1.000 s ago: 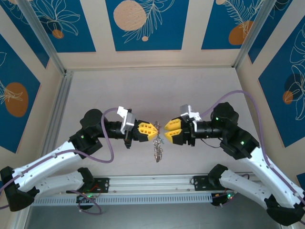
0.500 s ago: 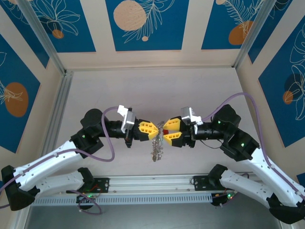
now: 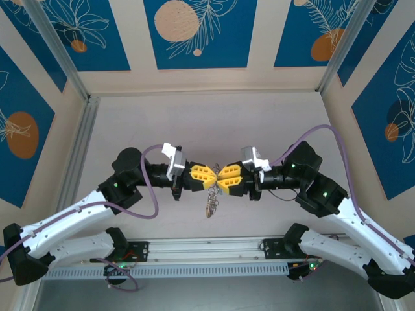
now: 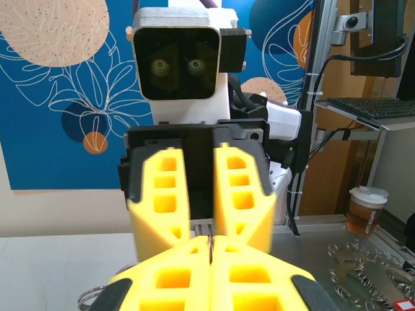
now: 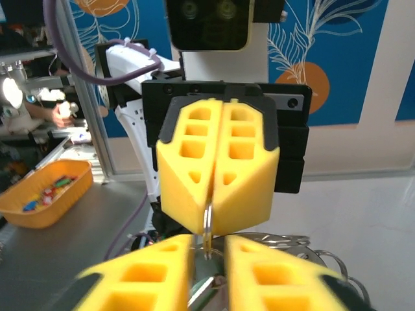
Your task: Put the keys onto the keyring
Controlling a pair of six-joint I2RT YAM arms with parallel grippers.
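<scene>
My left gripper (image 3: 209,179) is shut on the keyring (image 5: 207,227), a thin metal loop seen edge-on that sticks out of its yellow fingertips. In the left wrist view the same loop edge (image 4: 211,249) shows in the seam between the shut pads. The ring's silvery fringe (image 3: 213,199) trails below the two grippers. My right gripper (image 3: 222,179) faces the left one tip to tip, and its fingers (image 5: 146,275) stand a little apart on either side of the loop. A silvery sliver (image 5: 201,289) lies low between them. A small red piece (image 4: 402,303) beside silvery loops may be the red key. The teal and yellow keys are hidden.
The pale table (image 3: 194,123) stretches behind the grippers to the blue patterned walls. An aluminium rail (image 3: 207,249) runs along the near edge between the arm bases. An orange basket (image 5: 39,191) stands outside the cell.
My right gripper has moved left until its tips meet the left gripper's, and its fingers have narrowed around the loop. The left gripper has stayed shut and nearly still.
</scene>
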